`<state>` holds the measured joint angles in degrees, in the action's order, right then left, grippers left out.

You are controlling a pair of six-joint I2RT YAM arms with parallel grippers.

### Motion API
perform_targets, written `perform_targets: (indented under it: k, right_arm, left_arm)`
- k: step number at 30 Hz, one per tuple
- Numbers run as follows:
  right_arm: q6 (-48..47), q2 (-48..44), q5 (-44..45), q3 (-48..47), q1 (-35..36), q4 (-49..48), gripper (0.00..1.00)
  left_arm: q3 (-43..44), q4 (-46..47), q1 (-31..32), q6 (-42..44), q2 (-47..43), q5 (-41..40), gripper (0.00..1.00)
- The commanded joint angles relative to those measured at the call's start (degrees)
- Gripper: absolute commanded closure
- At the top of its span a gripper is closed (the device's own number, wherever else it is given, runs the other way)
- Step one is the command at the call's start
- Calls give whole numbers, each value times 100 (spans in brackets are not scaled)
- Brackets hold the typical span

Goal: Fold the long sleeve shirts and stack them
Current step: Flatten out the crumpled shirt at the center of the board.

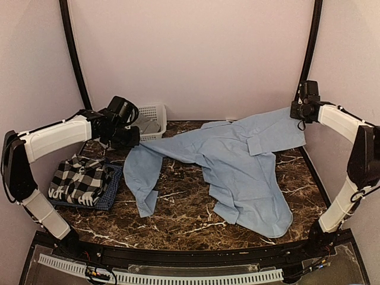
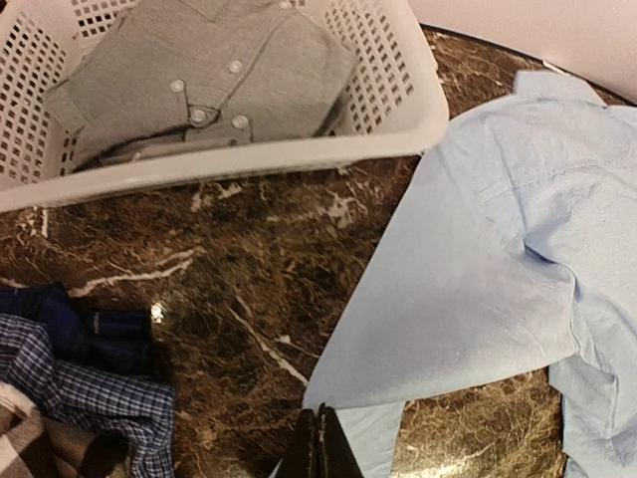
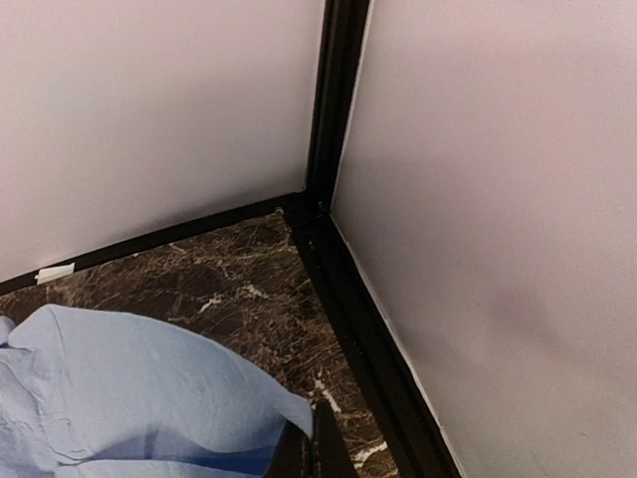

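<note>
You've left gripper [image 1: 129, 140] and right gripper [image 1: 301, 114] clamped on shirt [image 1: 237, 160] edges near far desk [image 1: 184, 214] corners. Overstretch, and a thin pinch may slip.

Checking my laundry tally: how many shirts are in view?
4: light blue shirt spread mid-table; black-and-white checked shirt atop dark blue checked shirt at left; grey shirt in the basket. More may be hidden.

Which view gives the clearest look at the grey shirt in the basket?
Left wrist: the grey shirt lies in the white basket, buttons visible. Top external shows only a sliver of it behind the left arm. Right wrist misses it, showing just the light blue shirt and a corner of the table.
</note>
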<state>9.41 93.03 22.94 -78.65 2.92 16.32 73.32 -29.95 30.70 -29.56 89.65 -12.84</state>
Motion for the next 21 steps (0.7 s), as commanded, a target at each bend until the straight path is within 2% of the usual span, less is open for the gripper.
perform_targets:
  k: [1, 8, 12, 13, 14, 15, 18, 21]
  right_arm:
    - [28, 380, 23, -538, -238, -409, 100]
    - [128, 721, -164, -842, -239, -520, 100]
    - [257, 804, -554, -1025, -239, -399, 100]
    - [307, 796, -664, -1047, -237, -350, 98]
    - [377, 795, -764, -1073, -239, -300, 89]
    - [416, 775, -897, -1088, -239, -259, 86]
    - [529, 687, -1282, -1081, -239, -188, 74]
    - [612, 533, -1659, -1050, -239, -89, 63]
  left_arm:
    - [534, -247, -399, 327, 70, 101, 100]
    - [968, -363, -875, 453, 382, 310, 100]
    - [1123, -385, -954, 477, 587, 371, 100]
    - [1145, -394, -959, 466, 615, 357, 100]
    - [1173, -391, -964, 459, 642, 346, 99]
    - [1179, -376, -968, 436, 642, 338, 98]
    - [1198, -349, -984, 413, 643, 364, 85]
    - [1185, -344, -987, 381, 592, 342, 57]
